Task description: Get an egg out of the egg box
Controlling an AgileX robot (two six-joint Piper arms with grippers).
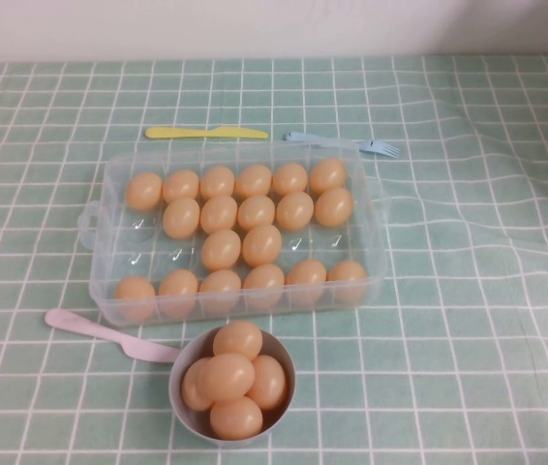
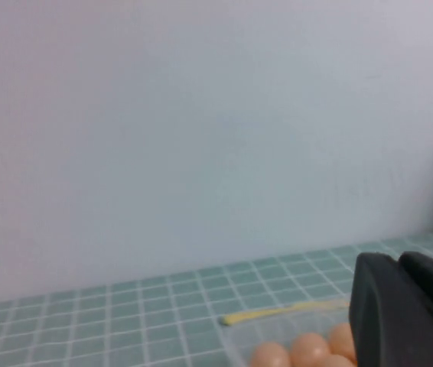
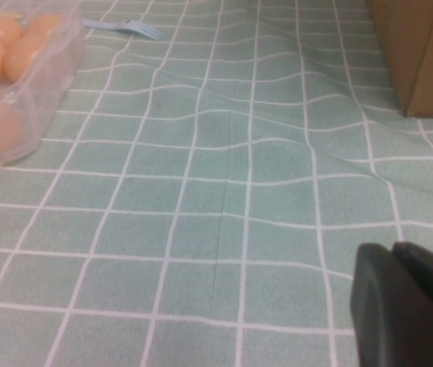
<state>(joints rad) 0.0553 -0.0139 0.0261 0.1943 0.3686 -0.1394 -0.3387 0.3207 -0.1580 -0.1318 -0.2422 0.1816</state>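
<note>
High view: clear plastic rectangular egg box (image 1: pixel 371 247) mid-worktop, peach-orange egg (image 1: pixel 262 244) seated centrally, round grey bowl (image 1: pixel 282 351) at six o'clock holding five; left gripper (image 2: pixel 404 313) and right gripper (image 3: pixel 408 306) away, jaws shut; removal pending.

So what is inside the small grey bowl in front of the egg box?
The grey bowl holds about five peach eggs in a heap; anything beneath them is covered. Neither the left tool nor the right tool is near it.

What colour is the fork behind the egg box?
Light blue fork, clearest in the high view. Neither gripper is near it.
</note>
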